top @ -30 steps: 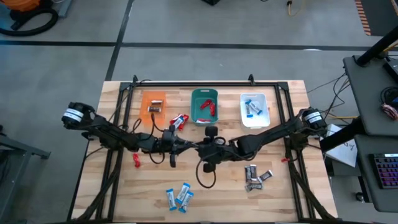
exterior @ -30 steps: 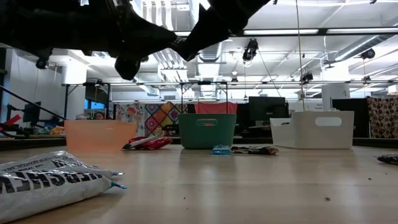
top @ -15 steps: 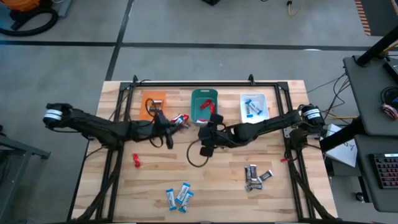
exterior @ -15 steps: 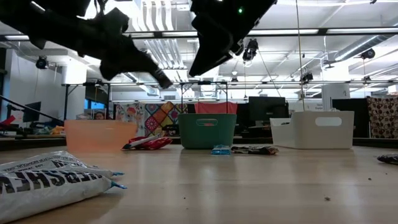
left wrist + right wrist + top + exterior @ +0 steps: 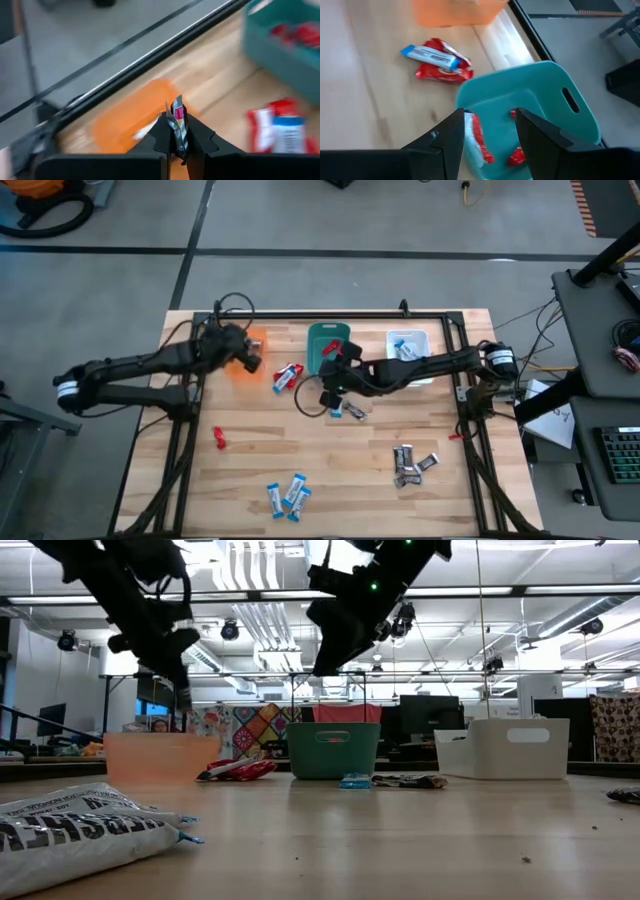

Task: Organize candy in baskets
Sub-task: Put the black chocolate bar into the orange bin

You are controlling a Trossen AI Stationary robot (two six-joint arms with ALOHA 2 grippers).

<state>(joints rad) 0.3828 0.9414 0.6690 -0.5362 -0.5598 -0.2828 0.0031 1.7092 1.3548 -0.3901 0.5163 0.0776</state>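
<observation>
From above, the teal basket (image 5: 328,346) sits at the table's far side between the orange basket (image 5: 247,345) and the whitish basket (image 5: 408,352). A red-and-blue candy cluster (image 5: 287,375) lies between teal and orange; grey candy bars (image 5: 410,463) and blue-and-white bars (image 5: 288,494) lie well nearer the front edge, with open wood between. The left gripper (image 5: 243,355) hangs over the orange basket; the right gripper (image 5: 335,370) hovers at the teal basket's near rim.

At table height, a large silver candy bag (image 5: 80,830) fills the near foreground, while both arms hang clear above the baskets.

The left wrist camera shows the left gripper (image 5: 176,136) pinched narrowly on a dark silver-grey candy (image 5: 178,122), directly above the orange basket (image 5: 130,120).

The right wrist camera shows the right gripper (image 5: 487,130) partly open, holding nothing, above the teal basket (image 5: 540,100), which contains red candies (image 5: 479,137).
</observation>
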